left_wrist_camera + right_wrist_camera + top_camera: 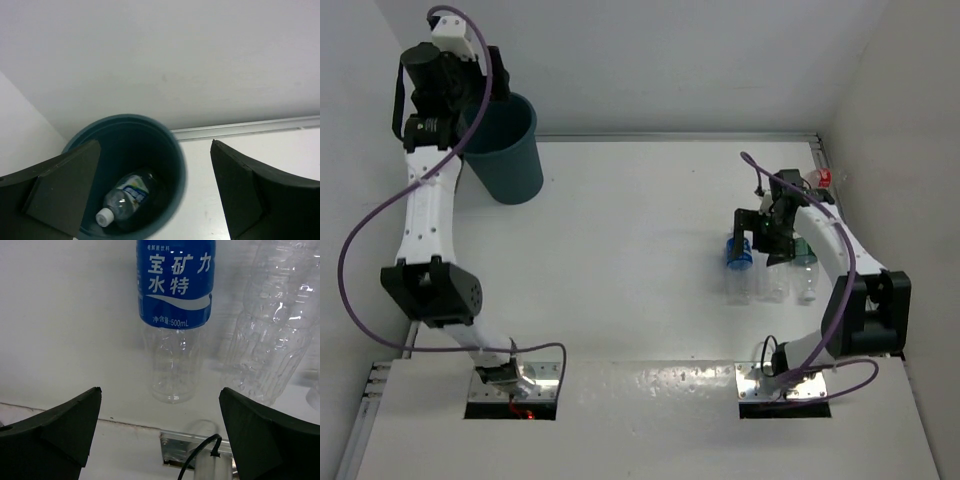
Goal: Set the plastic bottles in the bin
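- On the near right of the table, three bottles lie side by side, bases toward you: the blue-label bottle on the left, a clear bottle in the middle, and a greenish bottle on the right.
- Your right claw hangs just above the blue-label one with its jaws spread wide and nothing between them. I judge this the reach for the next pick.
- For that pick you need to come down so the jaws straddle the body across its width, then pinch. The clear bottle lies just beside it, so keep the right-hand finger out of that gap.
- Expect thin, glossy walls that may dent or roll under a loose pinch. The blue sleeve looks the firmer place to grip.
- Further back by the right wall sits a small red thing. Leave it.
- At the far left, the bin stands upright, and one bottle with a blue-and-white label and a white cap already lies in its bottom.
- Your left claw hangs over the rim, spread and empty. So I count one bottle in and three to go.
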